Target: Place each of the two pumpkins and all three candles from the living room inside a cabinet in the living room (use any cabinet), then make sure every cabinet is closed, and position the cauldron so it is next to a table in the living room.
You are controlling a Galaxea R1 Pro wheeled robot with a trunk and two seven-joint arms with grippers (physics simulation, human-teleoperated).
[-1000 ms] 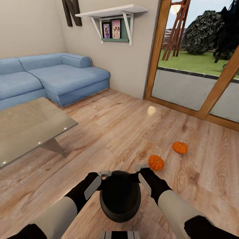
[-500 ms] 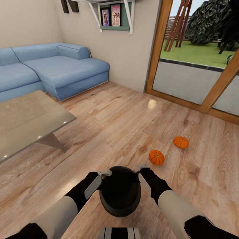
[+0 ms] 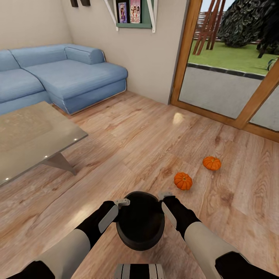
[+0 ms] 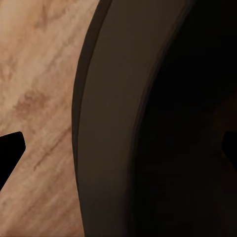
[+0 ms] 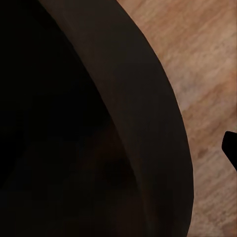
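Observation:
The black cauldron hangs just in front of my trunk, above the wooden floor, held by its flared rim from both sides. My left gripper is shut on the rim's left side and my right gripper on its right side. The left wrist view has the dark rim running between the two fingers. The right wrist view is mostly the rim, with one fingertip at the edge. Two orange pumpkins lie on the floor ahead to the right, the nearer one and the farther one. The grey glass-topped table stands at the left.
A blue corner sofa stands behind the table along the left wall. A wood-framed glass door fills the right back wall. A white wall shelf hangs above. Open wooden floor lies between table and pumpkins.
The whole view has shifted as the camera moved: the room has slid a little upward and the shelf top has left the picture. Both grippers keep the cauldron as before.

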